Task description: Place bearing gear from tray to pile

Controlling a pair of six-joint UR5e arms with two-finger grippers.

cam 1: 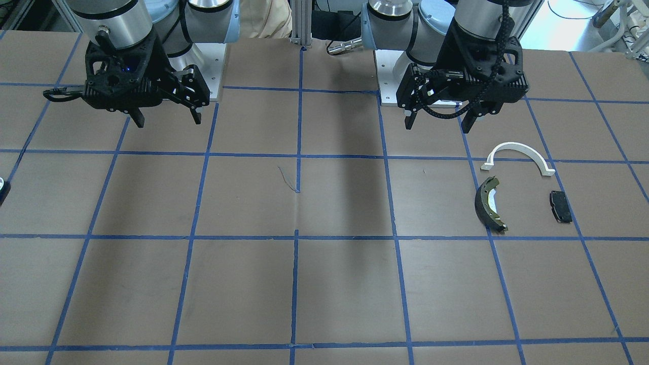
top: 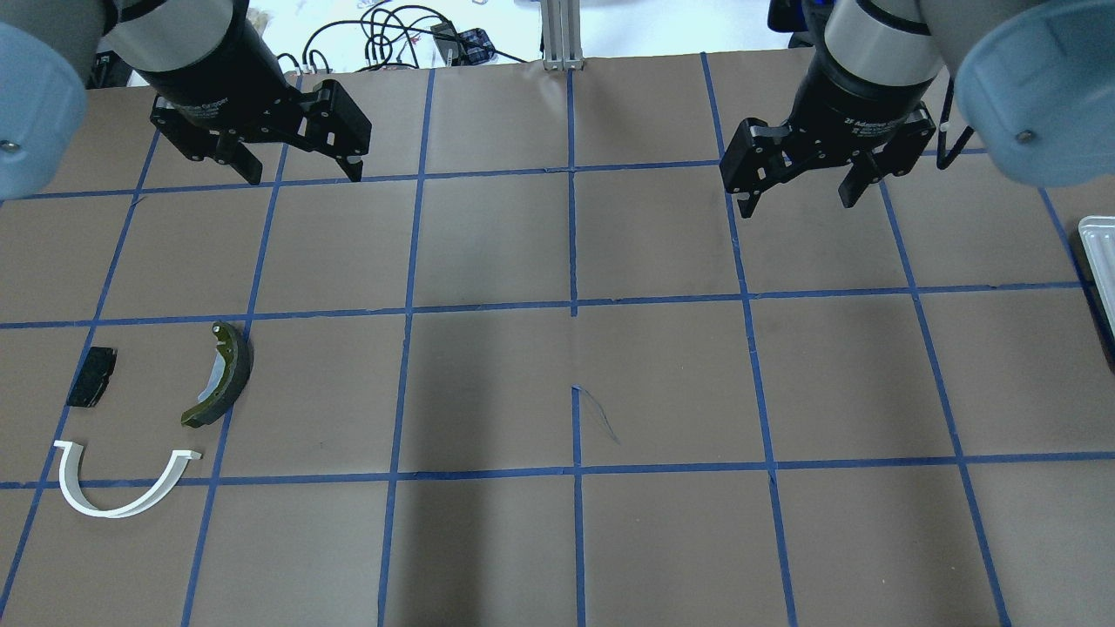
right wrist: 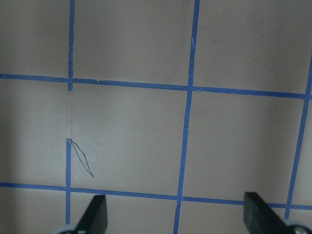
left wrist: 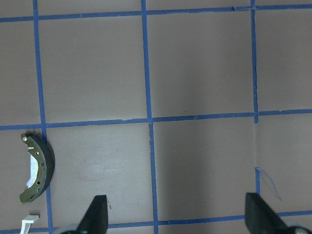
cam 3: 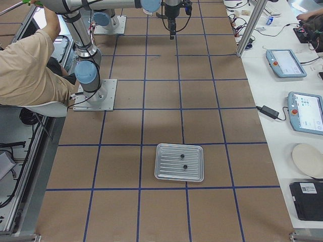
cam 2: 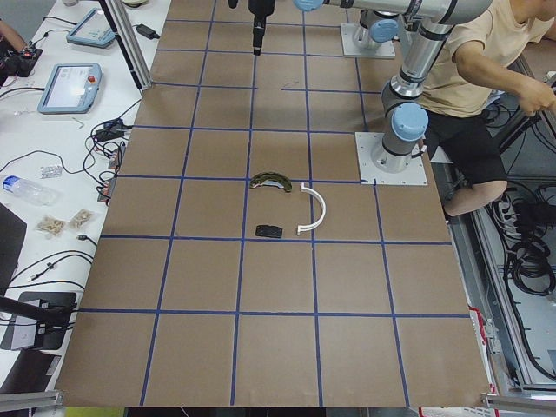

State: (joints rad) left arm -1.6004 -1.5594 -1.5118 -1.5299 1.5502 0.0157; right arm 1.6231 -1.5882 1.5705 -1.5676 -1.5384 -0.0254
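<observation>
The metal tray (cam 3: 166, 164) lies on the table's right end and holds two small dark bearing gears (cam 3: 181, 156). Only the tray's edge (top: 1099, 261) shows in the overhead view. The pile lies on the left side: a white half-ring arch (top: 113, 512), a dark brake shoe (top: 225, 373) and a small black pad (top: 91, 376). They also show in the front view: the arch (cam 1: 517, 146), the shoe (cam 1: 488, 203), the pad (cam 1: 560, 206). My left gripper (top: 303, 174) hovers open and empty beyond the pile. My right gripper (top: 797, 205) hovers open and empty, far from the tray.
A seated person (cam 3: 30, 65) is beside the robot bases (cam 3: 96, 96). A side bench with tablets (cam 3: 305, 111) and cables runs along the table's far edge. Blue tape lines grid the brown table (top: 566, 392).
</observation>
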